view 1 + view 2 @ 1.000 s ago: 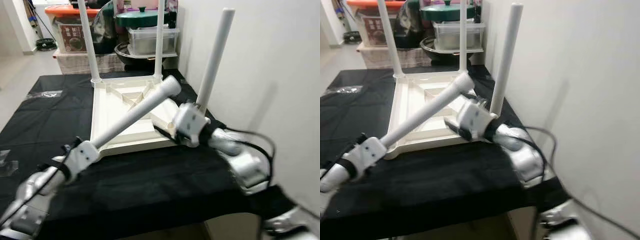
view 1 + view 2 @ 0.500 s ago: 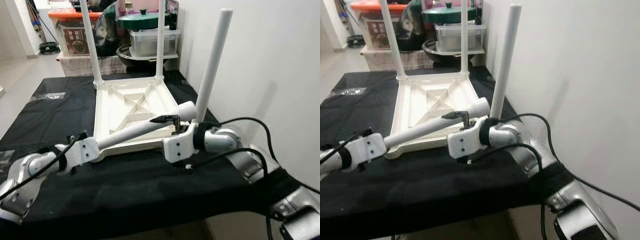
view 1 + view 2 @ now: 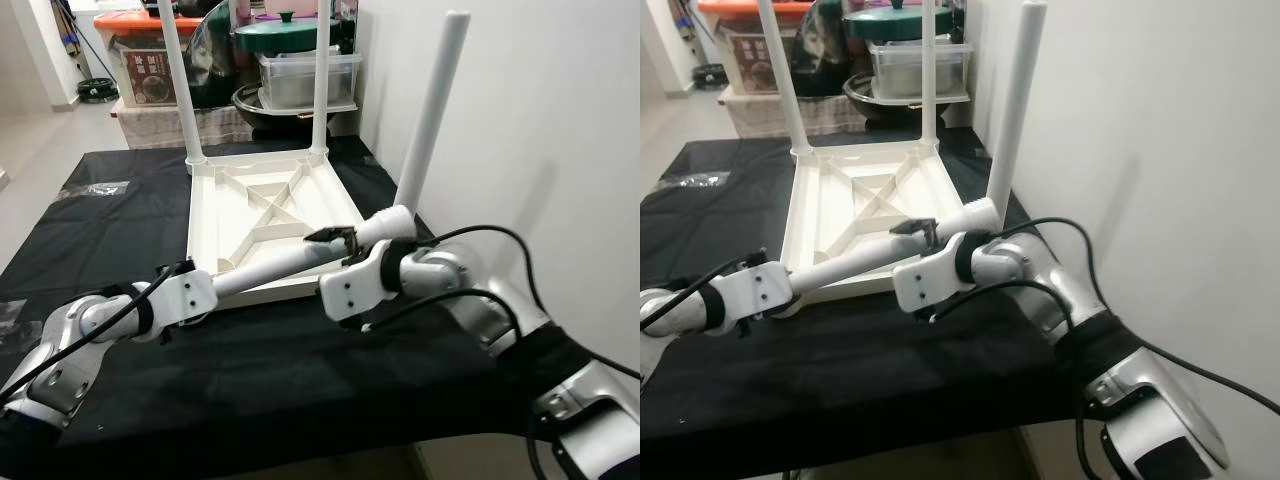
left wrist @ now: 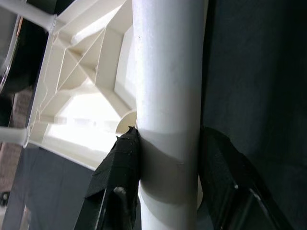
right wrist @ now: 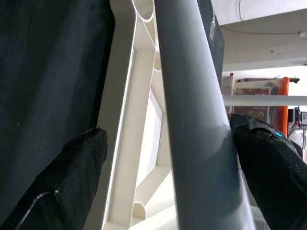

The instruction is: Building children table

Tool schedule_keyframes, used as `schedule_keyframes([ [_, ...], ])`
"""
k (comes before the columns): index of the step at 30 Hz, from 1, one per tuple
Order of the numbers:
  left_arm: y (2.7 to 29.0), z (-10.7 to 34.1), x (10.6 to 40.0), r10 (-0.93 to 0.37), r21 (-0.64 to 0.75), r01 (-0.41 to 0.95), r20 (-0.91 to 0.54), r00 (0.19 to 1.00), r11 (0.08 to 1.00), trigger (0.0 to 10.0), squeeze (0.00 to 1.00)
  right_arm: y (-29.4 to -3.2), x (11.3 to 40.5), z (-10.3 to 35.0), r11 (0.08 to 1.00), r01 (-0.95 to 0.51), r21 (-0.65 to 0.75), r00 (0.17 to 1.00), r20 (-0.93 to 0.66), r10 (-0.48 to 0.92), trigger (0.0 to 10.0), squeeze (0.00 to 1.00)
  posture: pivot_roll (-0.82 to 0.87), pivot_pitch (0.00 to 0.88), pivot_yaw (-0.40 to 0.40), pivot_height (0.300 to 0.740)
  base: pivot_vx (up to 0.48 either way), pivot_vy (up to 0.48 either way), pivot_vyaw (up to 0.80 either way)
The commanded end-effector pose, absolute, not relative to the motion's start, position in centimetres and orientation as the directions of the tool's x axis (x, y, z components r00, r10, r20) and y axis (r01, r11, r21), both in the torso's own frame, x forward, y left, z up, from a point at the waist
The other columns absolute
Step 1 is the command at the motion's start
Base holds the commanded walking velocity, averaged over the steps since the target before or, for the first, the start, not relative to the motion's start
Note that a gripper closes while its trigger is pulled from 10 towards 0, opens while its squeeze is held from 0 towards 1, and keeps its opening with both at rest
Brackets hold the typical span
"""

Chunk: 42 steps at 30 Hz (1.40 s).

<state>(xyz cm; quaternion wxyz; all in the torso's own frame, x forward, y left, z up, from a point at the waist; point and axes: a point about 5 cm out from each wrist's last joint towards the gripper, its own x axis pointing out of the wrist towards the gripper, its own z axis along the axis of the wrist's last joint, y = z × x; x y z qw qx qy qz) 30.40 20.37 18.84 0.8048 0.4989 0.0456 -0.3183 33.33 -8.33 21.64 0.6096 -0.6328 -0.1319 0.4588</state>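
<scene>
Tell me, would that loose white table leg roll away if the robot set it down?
Probably: the loose leg is a smooth round tube, so it could roll on the black cloth. It looks stiff, staying straight between the left gripper and right gripper. Likely light hollow plastic.

Black cloth (image 3: 90,240) covers the work surface under the fingers; a plain white wall (image 3: 540,120) rises beside them; beyond, storage boxes (image 3: 300,80) and a green-lidded pot (image 3: 285,35); pale floor (image 3: 40,140) farther off.
</scene>
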Motion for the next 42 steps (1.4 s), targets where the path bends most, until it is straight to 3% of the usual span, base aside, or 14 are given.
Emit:
schedule_keyframes([
  [1,19.7,19.1,30.7,-0.499,0.767,0.571,-0.387,0.776,0.294,10.0,0.0,-7.8,33.6,21.4,-0.256,-0.395,-0.882,0.544,-0.449,0.709,10.0,0.0,0.0,0.0,-0.022,0.74,0.0,0.0,0.0],
  [5,18.5,19.8,31.4,-0.537,0.768,0.576,-0.373,0.757,0.278,10.0,0.0,-6.8,34.1,20.9,-0.254,-0.404,-0.879,0.568,-0.459,0.683,10.0,0.0,0.0,0.0,-0.025,0.74,0.0,0.0,0.0],
  [12,16.2,20.0,31.5,-0.608,0.746,0.605,-0.35,0.713,0.279,10.0,0.0,-6.2,36.3,20.9,-0.128,-0.418,-0.9,0.686,-0.404,0.605,10.0,0.0,-0.02,0.0,-0.024,0.74,0.0,0.0,0.0],
  [13,15.8,19.9,31.5,-0.617,0.741,0.609,-0.347,0.707,0.282,10.0,0.0,-6.4,36.5,20.7,-0.115,-0.424,-0.898,0.698,-0.405,0.591,2.6,0.0,-0.01,0.0,-0.026,0.74,0.0,0.0,0.0],
  [15,15.6,19.9,31.5,-0.622,0.739,0.612,-0.344,0.704,0.284,10.0,0.0,-6.5,36.6,20.6,-0.109,-0.429,-0.897,0.703,-0.407,0.583,2.6,0.0,-0.01,0.0,-0.026,0.74,0.0,0.0,0.0],
  [16,15.4,19.9,31.5,-0.626,0.737,0.614,-0.342,0.701,0.284,10.0,0.0,-6.7,36.7,20.5,-0.105,-0.434,-0.895,0.707,-0.41,0.576,0.0,0.0,-0.01,0.0,-0.027,0.74,0.0,0.0,0.0],
  [21,15.3,19.8,31.4,-0.631,0.732,0.616,-0.339,0.698,0.29,10.0,0.0,-6.9,36.8,20.4,-0.096,-0.441,-0.892,0.71,-0.412,0.571,0.0,0.0,-0.01,0.0,-0.028,0.74,0.0,0.0,0.0],
  [34,15.7,21.2,31.7,-0.633,0.713,0.567,-0.223,0.741,0.412,10.0,0.0,-7.4,36.9,19.5,-0.068,-0.448,-0.892,0.724,-0.406,0.558,0.0,0.0,-0.01,0.0,-0.032,0.74,0.0,0.0,0.0],
  [35,15.6,21.6,31.6,-0.653,0.711,0.564,-0.196,0.732,0.42,10.0,0.86,-7.5,36.9,19.4,-0.066,-0.447,-0.892,0.726,-0.405,0.556,0.0,0.0,-0.01,0.0,-0.033,0.74,0.0,0.0,0.0],
  [37,15.6,21.6,31.6,-0.653,0.711,0.564,-0.196,0.732,0.42,10.0,0.86,-7.5,36.9,19.4,-0.066,-0.447,-0.892,0.726,-0.405,0.556,0.0,0.0,-0.01,0.0,-0.033,0.74,0.0,0.0,0.0],
  [38,15.7,22.0,31.4,-0.669,0.7,0.568,-0.173,0.723,0.432,10.0,1.0,-7.5,36.9,19.3,-0.066,-0.446,-0.892,0.727,-0.404,0.555,0.0,0.0,-0.01,0.0,-0.035,0.74,0.0,0.0,0.0],
  [42,16.1,23.4,30.5,-0.697,0.692,0.557,-0.107,0.709,0.46,10.0,1.0,-7.9,37.0,19.1,-0.068,-0.45,-0.89,0.731,-0.411,0.544,0.0,0.0,-0.01,0.0,-0.036,0.74,0.0,0.0,0.0],
])
